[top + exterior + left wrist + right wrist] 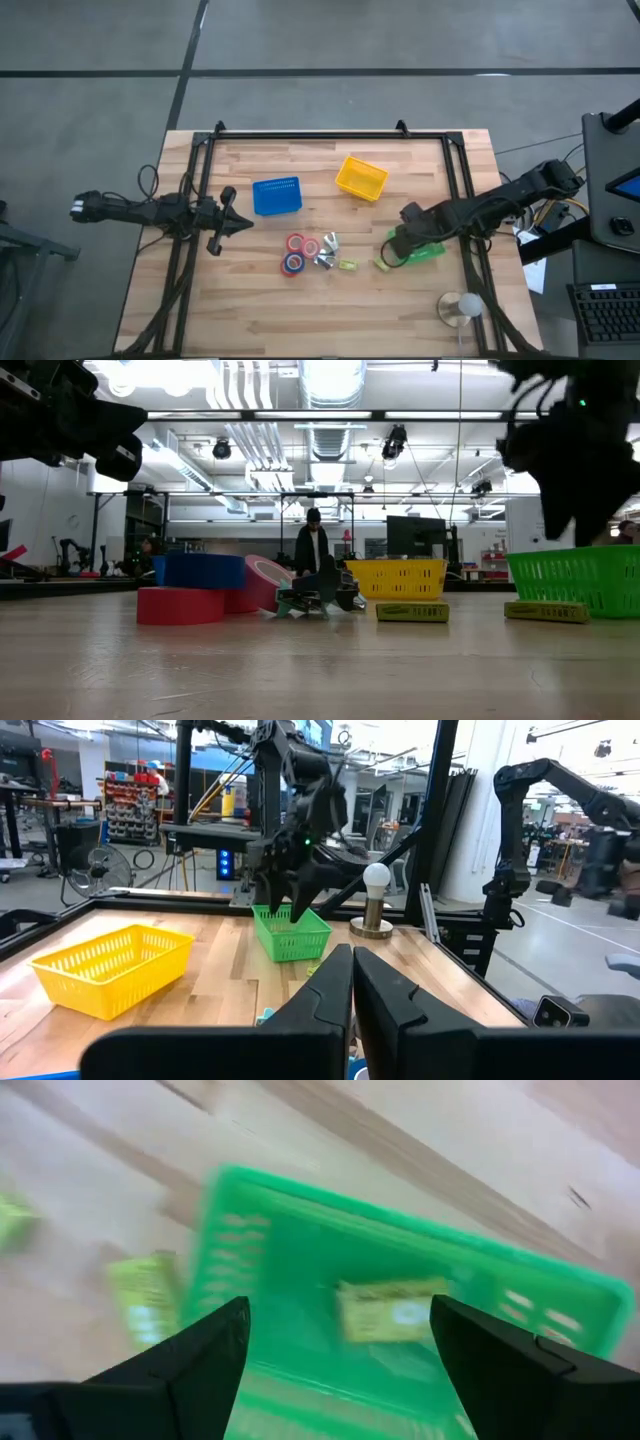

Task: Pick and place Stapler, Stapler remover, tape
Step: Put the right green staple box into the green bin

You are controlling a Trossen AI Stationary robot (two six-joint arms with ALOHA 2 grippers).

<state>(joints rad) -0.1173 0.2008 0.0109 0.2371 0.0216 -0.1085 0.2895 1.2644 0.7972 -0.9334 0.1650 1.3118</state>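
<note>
Three baskets: blue (277, 196), yellow (361, 178), green (420, 247); four tape rolls (297, 253); three small green boxes (347, 265), one inside the green basket.

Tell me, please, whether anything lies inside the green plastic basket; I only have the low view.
Observer: Yes. The right wrist view shows a small yellow-green box lying inside the green plastic basket.
Operator: Thank you. Where is the right gripper?
Observer: The right gripper hangs open directly above that basket.
Operator: And the left gripper?
Observer: In the high view the left gripper is shut, with nothing between its fingers, on the table's left side near the blue plastic basket.
</note>
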